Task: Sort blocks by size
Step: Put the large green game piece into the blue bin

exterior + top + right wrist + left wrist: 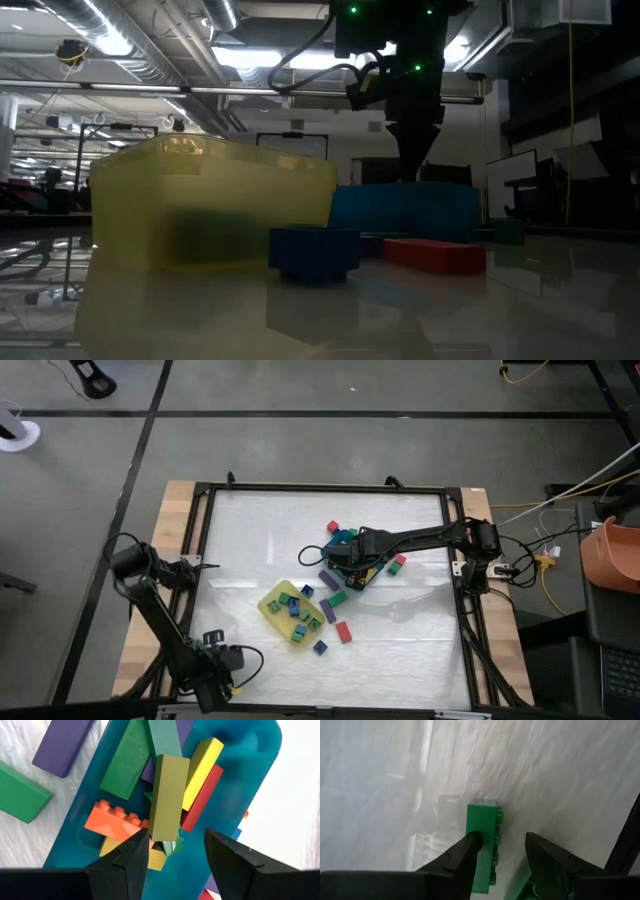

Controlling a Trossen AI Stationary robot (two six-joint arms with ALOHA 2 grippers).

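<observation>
Two trays – yellow (270,603), teal (362,578) – perhaps twenty blocks (343,631)

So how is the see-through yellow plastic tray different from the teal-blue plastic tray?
The see-through yellow plastic tray is pale yellow, while the teal-blue plastic tray is deep blue-green. The yellow tray holds short cube blocks, whereas the teal-blue tray holds longer bar blocks. The right gripper hangs over the teal-blue tray; no gripper is above the yellow tray. Both hold toy blocks.

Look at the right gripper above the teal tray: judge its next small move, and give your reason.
Probably a small lift away. The right gripper hangs over the teal tray with its jaws apart, and the olive-yellow bar already lies on the heap of long blocks, apparently let go. Loose blocks, such as the red block, still lie on the table.
</observation>
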